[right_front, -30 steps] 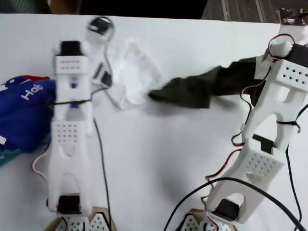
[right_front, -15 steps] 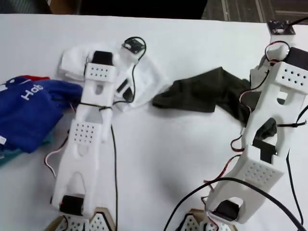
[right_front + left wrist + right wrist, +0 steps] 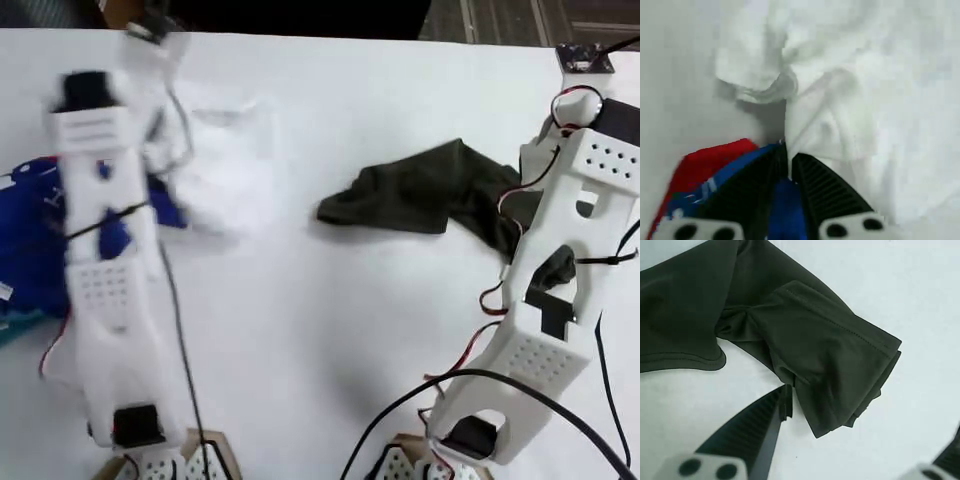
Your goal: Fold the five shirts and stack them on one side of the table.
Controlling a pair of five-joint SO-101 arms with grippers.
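Note:
A white shirt (image 3: 225,160) lies at the back left of the table, partly lifted. My left gripper (image 3: 788,162) is shut on its edge, and the white shirt (image 3: 850,85) spreads out beyond the fingers. Below it lie a blue shirt (image 3: 785,205) and a red one (image 3: 710,160). The left arm (image 3: 100,200) stretches over the blue shirt (image 3: 30,250) in the high view. A crumpled dark green shirt (image 3: 430,190) lies right of centre. My right gripper (image 3: 872,427) stands open just above the table, with the sleeve end of the dark green shirt (image 3: 830,355) just beyond its fingers.
The right arm (image 3: 570,230) stands along the right edge, with cables (image 3: 440,390) trailing at the front. A teal cloth edge (image 3: 15,325) peeks from under the blue pile. Bare white tabletop (image 3: 320,330) fills the middle and front.
The left arm has swung quickly to the left, pulling the white shirt with it toward the blue pile. The right arm and the dark shirt have stayed put over the last half second.

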